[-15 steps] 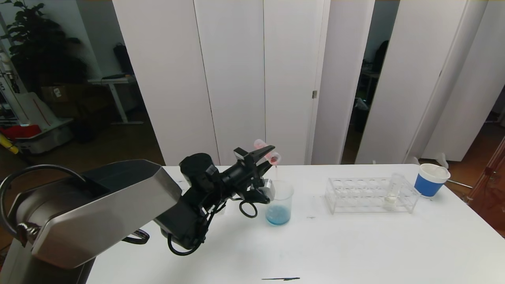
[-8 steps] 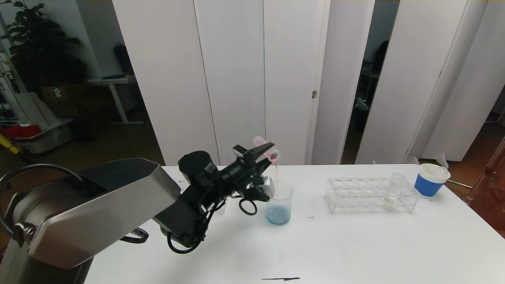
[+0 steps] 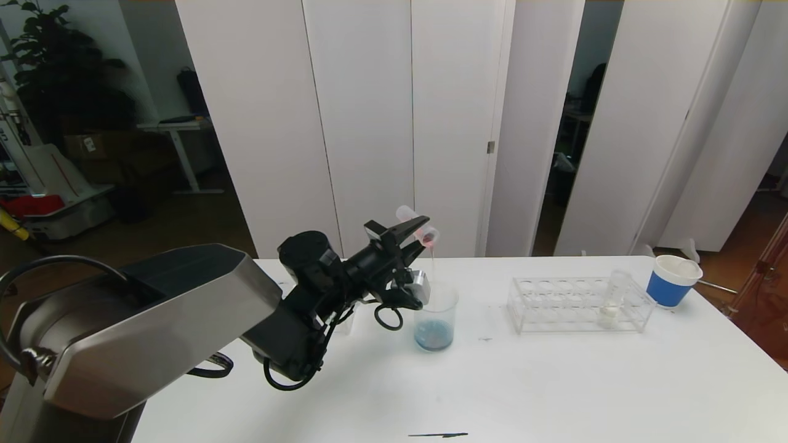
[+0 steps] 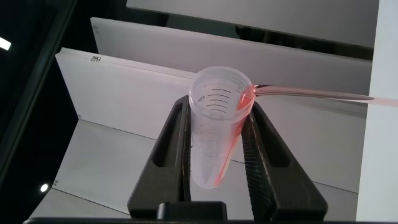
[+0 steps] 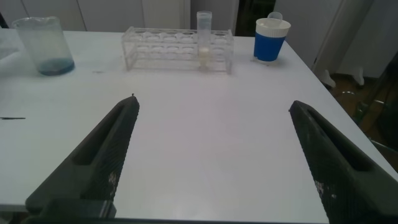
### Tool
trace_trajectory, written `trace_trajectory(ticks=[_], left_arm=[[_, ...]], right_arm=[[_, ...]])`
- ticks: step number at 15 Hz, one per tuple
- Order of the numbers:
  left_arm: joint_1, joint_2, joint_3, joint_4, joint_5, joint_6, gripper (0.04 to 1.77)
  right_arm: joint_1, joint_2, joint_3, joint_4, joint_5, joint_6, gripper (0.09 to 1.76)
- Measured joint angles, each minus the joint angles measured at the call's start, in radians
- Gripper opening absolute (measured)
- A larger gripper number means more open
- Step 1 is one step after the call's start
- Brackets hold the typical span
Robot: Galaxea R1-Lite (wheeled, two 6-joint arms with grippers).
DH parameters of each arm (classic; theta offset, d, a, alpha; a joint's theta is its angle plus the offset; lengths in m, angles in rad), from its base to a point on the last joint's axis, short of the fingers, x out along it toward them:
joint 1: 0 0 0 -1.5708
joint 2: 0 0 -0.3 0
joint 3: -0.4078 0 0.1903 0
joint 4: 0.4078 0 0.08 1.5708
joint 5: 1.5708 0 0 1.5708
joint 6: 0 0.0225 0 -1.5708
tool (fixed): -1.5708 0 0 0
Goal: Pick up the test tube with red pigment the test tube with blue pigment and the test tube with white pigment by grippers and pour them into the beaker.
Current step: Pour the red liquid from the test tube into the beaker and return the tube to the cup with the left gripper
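Note:
My left gripper point(image 3: 414, 227) is shut on the test tube with red pigment point(image 3: 427, 234), held tilted mouth-down above the beaker point(image 3: 436, 323). In the left wrist view a thin red stream leaves the rim of this tube point(image 4: 214, 143), which sits between the left gripper's point(image 4: 217, 104) fingers. The beaker holds a little blue liquid at its bottom. The test tube with white pigment point(image 3: 611, 301) stands upright in the clear rack point(image 3: 554, 304). The test tube with blue pigment is out of view. My right gripper point(image 5: 212, 101) hangs open over bare table, with nothing between its fingers.
A blue white-rimmed paper cup point(image 3: 672, 280) stands at the far right, beyond the rack. A thin dark stick point(image 3: 438, 435) lies near the table's front edge. The right wrist view shows the beaker point(image 5: 42, 43), rack point(image 5: 177, 46) and cup point(image 5: 272, 40) far ahead.
The left gripper has lifted the red tube slightly higher above the beaker while the red stream keeps falling. The right gripper has not moved.

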Motion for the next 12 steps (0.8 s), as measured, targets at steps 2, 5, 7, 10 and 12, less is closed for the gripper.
trace_trajectory(ticks=[2,5,7,10,12], left_arm=[[0.000,0.000,-0.006,0.000,0.000,0.005,0.58],[0.001,-0.002,-0.014,0.001,0.000,0.012,0.58],[0.001,-0.006,-0.017,0.002,0.001,0.015,0.58],[-0.001,-0.018,-0.017,0.004,0.001,0.016,0.58],[-0.001,-0.023,-0.017,0.004,0.001,0.016,0.58]], right_arm=[[0.000,0.000,0.000,0.000,0.000,0.000,1.73],[0.000,0.000,0.000,0.000,0.000,0.000,1.73],[0.000,0.000,0.000,0.000,0.000,0.000,1.73],[0.000,0.000,0.000,0.000,0.000,0.000,1.73],[0.000,0.000,0.000,0.000,0.000,0.000,1.73]])
